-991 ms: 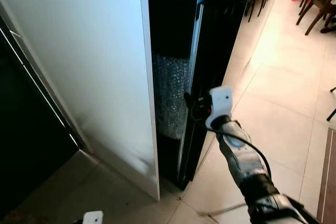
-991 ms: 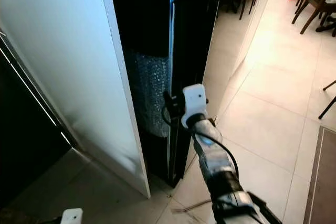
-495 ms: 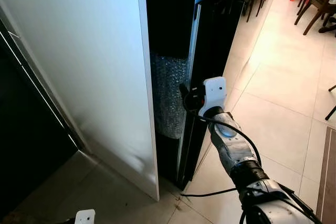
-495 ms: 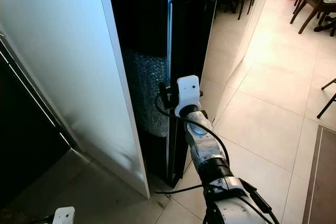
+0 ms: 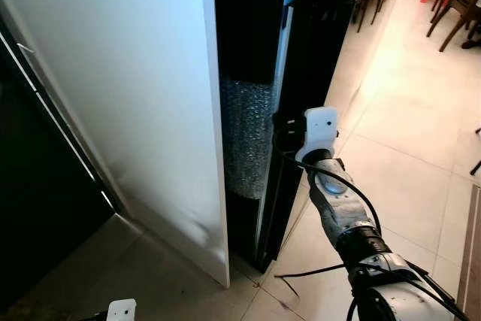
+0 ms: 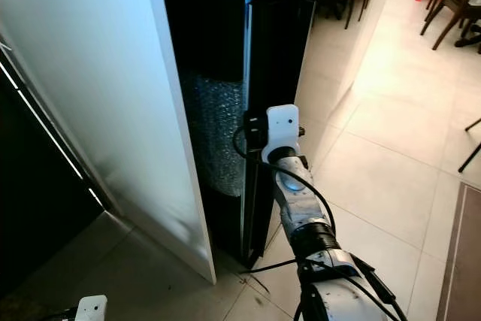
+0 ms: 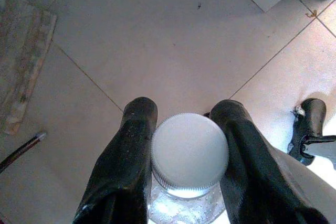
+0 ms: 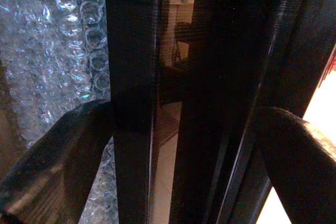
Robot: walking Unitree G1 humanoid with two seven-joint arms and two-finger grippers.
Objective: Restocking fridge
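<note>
Since a second ago the right arm has swung its wrist a little up and toward the fridge, so the right end effector (image 5: 279, 134) now sits against the edge of the dark fridge door (image 5: 304, 73), and the black cable trailing from the arm lies looped on the tiled floor (image 5: 406, 148). The head views show the door standing shut beside a tall white panel (image 5: 128, 110), with a strip of bubble wrap (image 5: 244, 137) lining the gap between them. What they cannot resolve, the right wrist view does: the two black fingers (image 8: 58, 156) are spread, one on each side of the door's glossy edge, with the bubble wrap just behind the finger on the inner side; whether they press on the door cannot be told. The left arm hangs low, only its white wrist housing showing at the bottom of the head views. Its wrist view supplies the rest: the left end effector (image 7: 189, 150) is pinching a clear jar with a white ribbed lid (image 7: 189, 153), a finger touching each side, held above the floor tiles near the edge of a worn mat (image 7: 23, 72).
</note>
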